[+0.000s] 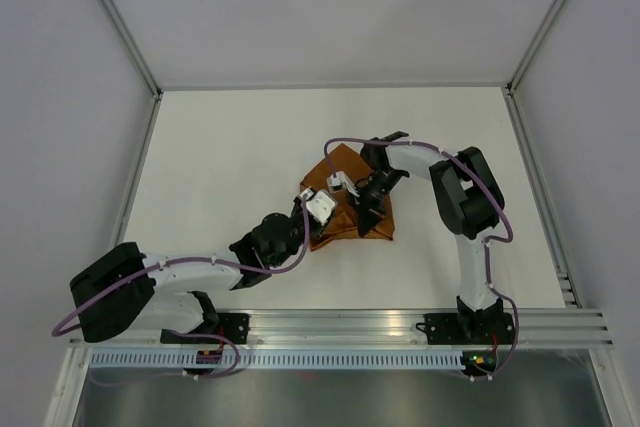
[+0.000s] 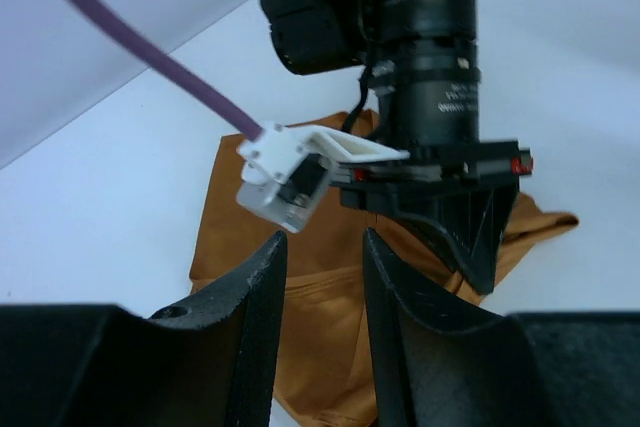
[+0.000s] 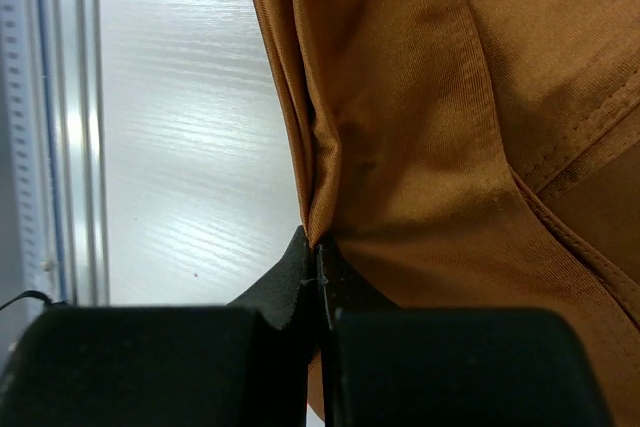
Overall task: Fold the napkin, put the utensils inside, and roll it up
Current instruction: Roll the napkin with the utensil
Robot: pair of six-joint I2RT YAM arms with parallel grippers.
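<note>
Black fingers of the right gripper are squeezing tight together, pinching a fold of the napkin right at their tips. That edge of the brown cloth is standing up in a ridge where it is being pinched. The left gripper is moving above the napkin's left side. Its two fingers are standing apart, with nothing between them that I can see, only cloth showing beyond.

The napkin is lying near the middle of the white table, a little to the right, bunched into a rough, lumpy shape. I think the folding is going on but is not neat or done yet. No fork is showing in any view, so I cannot tell where it is. Putting it inside and rolling the napkin up are both left to do.
</note>
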